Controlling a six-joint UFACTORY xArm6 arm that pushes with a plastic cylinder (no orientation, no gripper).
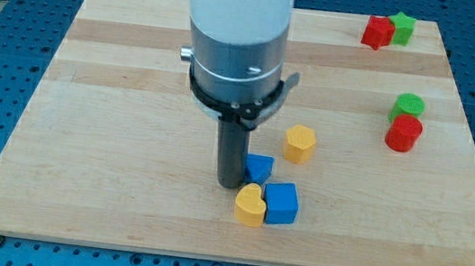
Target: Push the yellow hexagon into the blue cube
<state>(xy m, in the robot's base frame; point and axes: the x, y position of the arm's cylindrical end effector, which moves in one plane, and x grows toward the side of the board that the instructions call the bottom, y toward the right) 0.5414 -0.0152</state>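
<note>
Near the table's bottom edge the blue cube (281, 203) touches a yellow heart (249, 205). The yellow hexagon (300, 144) lies up-right of my tip (229, 184), which holds nothing and touches a small blue block (259, 167)

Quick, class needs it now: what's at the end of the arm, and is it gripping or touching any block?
My tip: a bare rod, no gripper, holding nothing. It sits just left of the blue triangle, seemingly touching, above-left of the yellow heart.

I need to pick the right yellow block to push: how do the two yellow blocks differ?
The yellow hexagon stands alone, apart from the blue cube; the yellow heart already touches that cube's left side. The hexagon lies right of my tip, the heart just below it. Both are similar in size.
</note>
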